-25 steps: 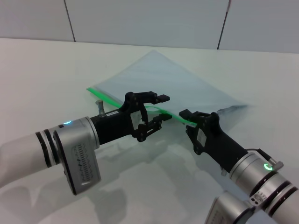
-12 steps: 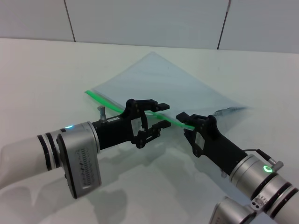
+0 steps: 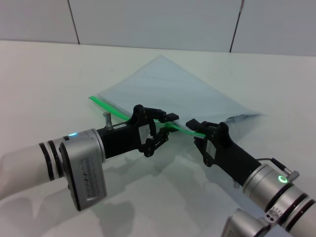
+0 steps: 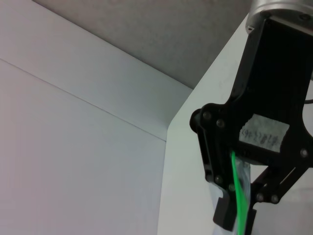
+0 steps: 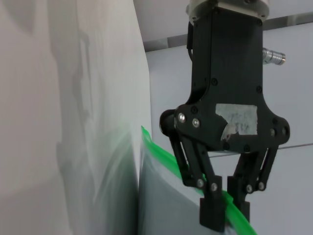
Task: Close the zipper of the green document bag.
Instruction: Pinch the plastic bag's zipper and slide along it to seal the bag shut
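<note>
The green document bag [image 3: 168, 84] lies on the white table with its zipper edge held up, a pale translucent pouch turned diagonally. Its zipper [image 3: 106, 104] is the bright green strip along the near edge. My left gripper [image 3: 167, 124] is around the middle of that strip with its fingers drawn in on it; the left wrist view shows this gripper [image 5: 226, 208] closing on the green strip [image 5: 156, 147]. My right gripper [image 3: 196, 129] holds the strip's near end, shut on it, as the right wrist view shows [image 4: 237, 218]. I cannot make out the slider tab.
The white table [image 3: 49, 74] reaches back to a pale panelled wall [image 3: 148, 19]. A small dark patch [image 3: 242, 116] shows at the bag's right corner. Both arms lie low over the near part of the table.
The left gripper's fingers are drawing together onto the green strip; they stood about as far apart a second ago. The bag's left end has shifted slightly leftward. The right gripper has barely moved.
</note>
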